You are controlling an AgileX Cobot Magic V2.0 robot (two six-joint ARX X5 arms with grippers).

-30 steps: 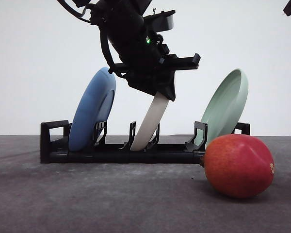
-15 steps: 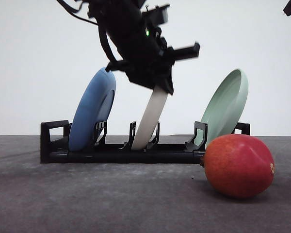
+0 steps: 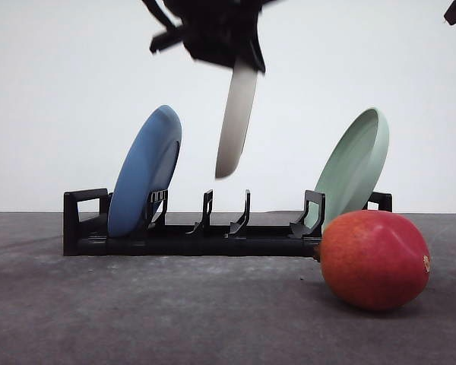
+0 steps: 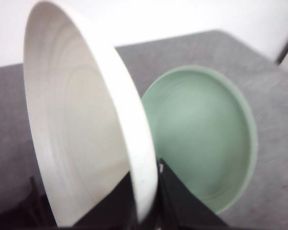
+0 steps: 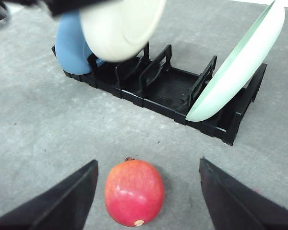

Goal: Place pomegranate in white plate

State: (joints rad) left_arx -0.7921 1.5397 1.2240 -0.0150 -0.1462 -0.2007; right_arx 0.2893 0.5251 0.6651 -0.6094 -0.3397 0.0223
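Front view: grey table (image 3: pixel 137 304), black plate rack (image 3: pixel 190 232) across the middle ground. Blue plate (image 3: pixel 144 171) leans in the rack's left slot, pale green plate (image 3: pixel 353 167) in the right slot; the middle slots stand vacant. White plate (image 3: pixel 235 122) hangs edge-on in the air above those middle slots, clear of the rack, pinched at its upper rim by the left gripper (image 3: pixel 239 57), which is blurred and cut off by the frame's top edge.

Left wrist view: left gripper clamped on the white plate's rim, one dark finger on either side of it; plate face tilted, green plate behind.

Right wrist view: right gripper (image 5: pixel 149 191) spread wide and holding nothing, hovering above the pomegranate (image 5: pixel 134 191). Fruit rests on the table in front of the rack, near the green plate's end, pale spot toward the camera.

Progress (judgement): early. Plate is out of the rack but not yet set flat on the table. Fruit not yet gripped. Remaining: lay the plate down, grasp the pomegranate, carry it over, release it in the dish.

Hard to read: left arm body out of frame; exact finger contact on the rim obscured by blur; the rack's rear side is hidden behind the plates.
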